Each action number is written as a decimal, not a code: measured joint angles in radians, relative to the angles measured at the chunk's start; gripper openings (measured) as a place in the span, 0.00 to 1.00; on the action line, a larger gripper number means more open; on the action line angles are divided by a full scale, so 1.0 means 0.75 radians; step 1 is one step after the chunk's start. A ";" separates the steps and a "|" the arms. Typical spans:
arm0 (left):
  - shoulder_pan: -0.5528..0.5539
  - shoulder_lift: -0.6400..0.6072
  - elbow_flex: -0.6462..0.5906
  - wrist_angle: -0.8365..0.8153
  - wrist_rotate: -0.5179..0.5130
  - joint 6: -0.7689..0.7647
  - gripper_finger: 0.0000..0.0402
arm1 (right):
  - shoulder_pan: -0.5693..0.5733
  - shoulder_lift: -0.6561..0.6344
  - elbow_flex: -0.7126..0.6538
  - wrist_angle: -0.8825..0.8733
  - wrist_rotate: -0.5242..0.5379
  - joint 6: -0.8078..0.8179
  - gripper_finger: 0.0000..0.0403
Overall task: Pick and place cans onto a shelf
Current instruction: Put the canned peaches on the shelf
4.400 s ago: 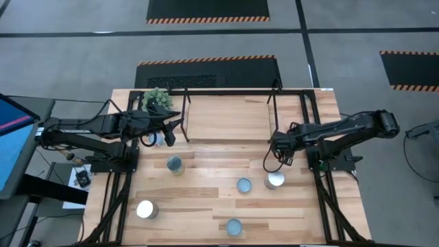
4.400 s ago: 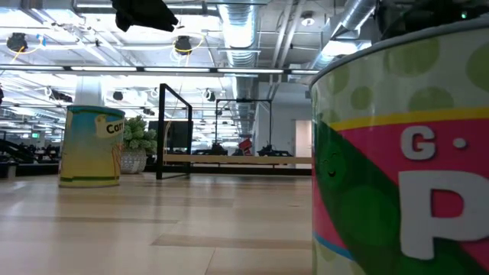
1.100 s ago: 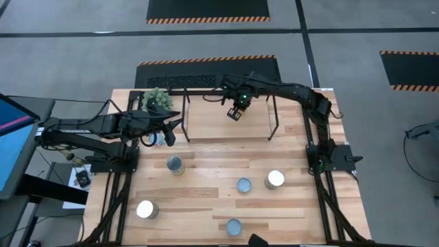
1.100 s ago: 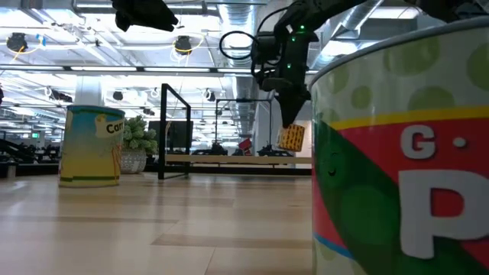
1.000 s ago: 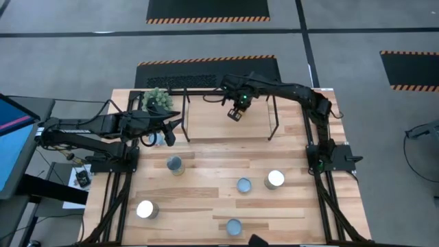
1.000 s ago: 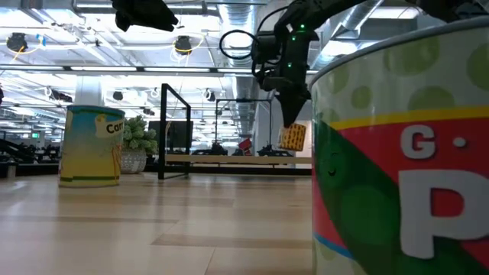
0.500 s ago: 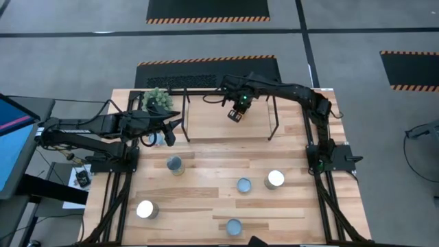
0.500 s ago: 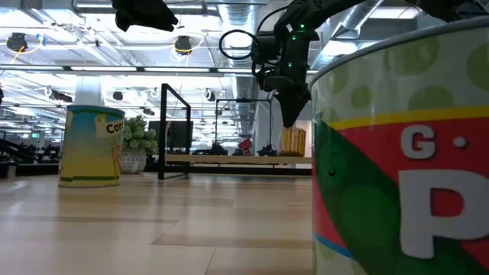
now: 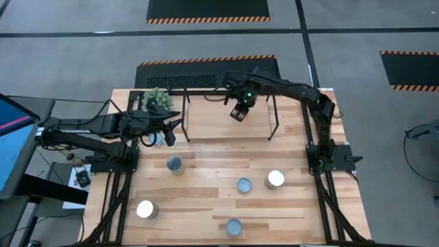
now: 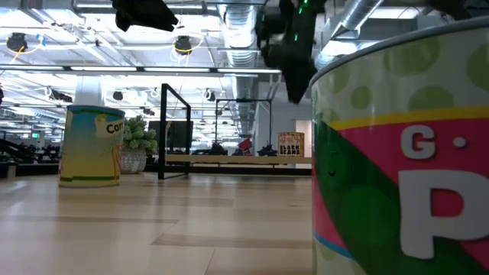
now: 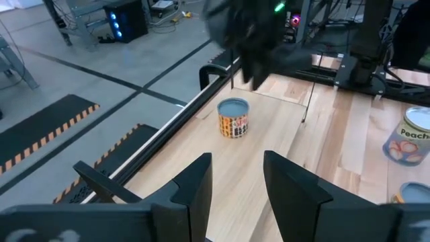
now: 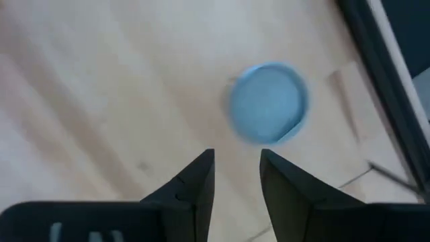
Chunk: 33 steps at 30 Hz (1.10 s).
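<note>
A small can with a blue-grey top and yellow-orange label (image 11: 233, 117) stands upright on its base on the shelf's wood board (image 9: 206, 120), also seen as the can (image 10: 289, 143) in the low view and the can top (image 12: 269, 102) in the right wrist view. My right gripper (image 10: 294, 88) hangs open above it, fingers pointing down, touching nothing. My left gripper (image 11: 235, 181) waits open at the table's left, near the plant. Several more cans stand on the table, such as one can (image 9: 175, 165) and another can (image 9: 274, 179).
A spiky green potted plant (image 9: 158, 98) stands at the shelf's left end. Thin black shelf legs (image 9: 272, 116) rise beside my right gripper. A large can (image 10: 397, 153) fills the low view's right; a yellow can (image 10: 92, 145) stands at its left.
My right gripper has set the can down upright on the shelf board, opened and let go, then risen straight up clear of it. The can stays standing where it was put.
</note>
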 joint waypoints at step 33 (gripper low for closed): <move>-0.001 0.001 0.000 -0.024 0.121 0.028 0.31 | 1.128 -0.453 -0.634 -0.171 -0.056 1.389 0.30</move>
